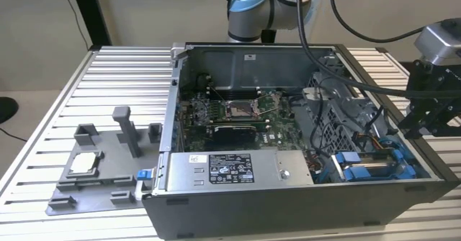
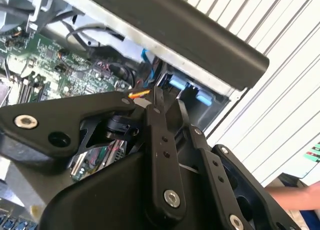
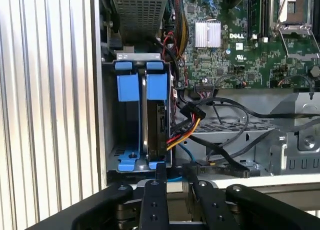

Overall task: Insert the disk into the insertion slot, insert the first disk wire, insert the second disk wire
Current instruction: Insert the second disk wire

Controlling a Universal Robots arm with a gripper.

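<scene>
Exterior view: the disk [image 1: 366, 166] stands on edge in the case's [image 1: 288, 208] corner, the gripper [image 1: 419, 123] just outside that wall. First wrist view: disk in the insertion slot [image 3: 112, 135], wires [image 3: 186, 124] crowding beside. Second wrist view: fingers [image 2: 159, 121] wide open, empty.

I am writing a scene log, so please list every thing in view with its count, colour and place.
Open grey metal computer case: 1, on the ribbed silver table.
Green motherboard: 1, inside the case.
Silver power supply box, black label: 1, at the case's near wall.
Flat silver disk in bright blue plastic carrier: 1, in the grey insertion slot.
Bundle of red, yellow, orange and black wires: 1, beside the disk.
Grey plastic fixture tray: 1, exterior view's left of the case.
Silver and light-blue robot arm: 1, beyond the case's far wall.
Black gripper: 1, at the case's edge by the slot.
</scene>
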